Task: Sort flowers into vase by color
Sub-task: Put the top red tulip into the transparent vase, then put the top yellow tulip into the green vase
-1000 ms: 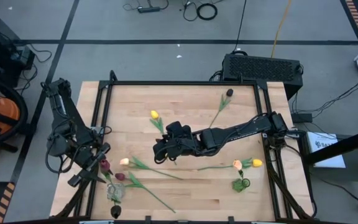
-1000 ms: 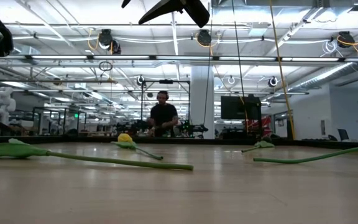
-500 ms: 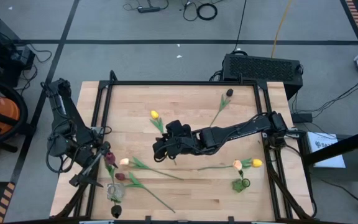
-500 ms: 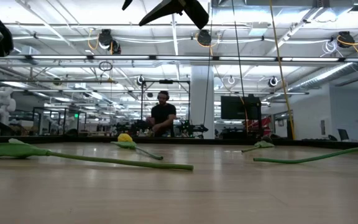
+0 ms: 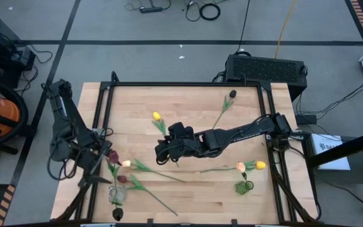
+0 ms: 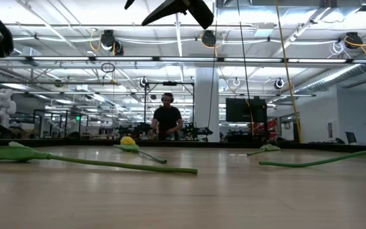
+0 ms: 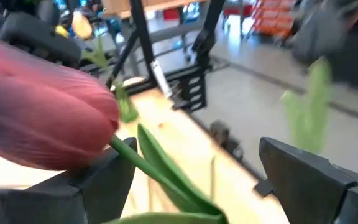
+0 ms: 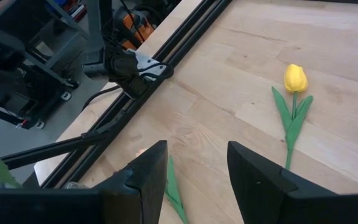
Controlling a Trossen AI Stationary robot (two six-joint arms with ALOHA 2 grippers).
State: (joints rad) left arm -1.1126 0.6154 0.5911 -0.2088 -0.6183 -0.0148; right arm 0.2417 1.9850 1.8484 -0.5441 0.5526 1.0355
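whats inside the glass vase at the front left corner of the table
A dark red tulip stands in the glass vase, its stem running down from beside the open left hand. How deep the stem sits cannot be seen.

Bare tabletop (image 5: 188, 192) lies open along the near middle edge and at the far left corner. The right arm (image 5: 232, 134) stretches across the centre, blocking passage there. Tulips (image 5: 145, 168) and what looks like a glass vase (image 5: 116, 194) crowd the near left.

Flowers (image 5: 158, 120) scattered across table (image 5: 188, 101)
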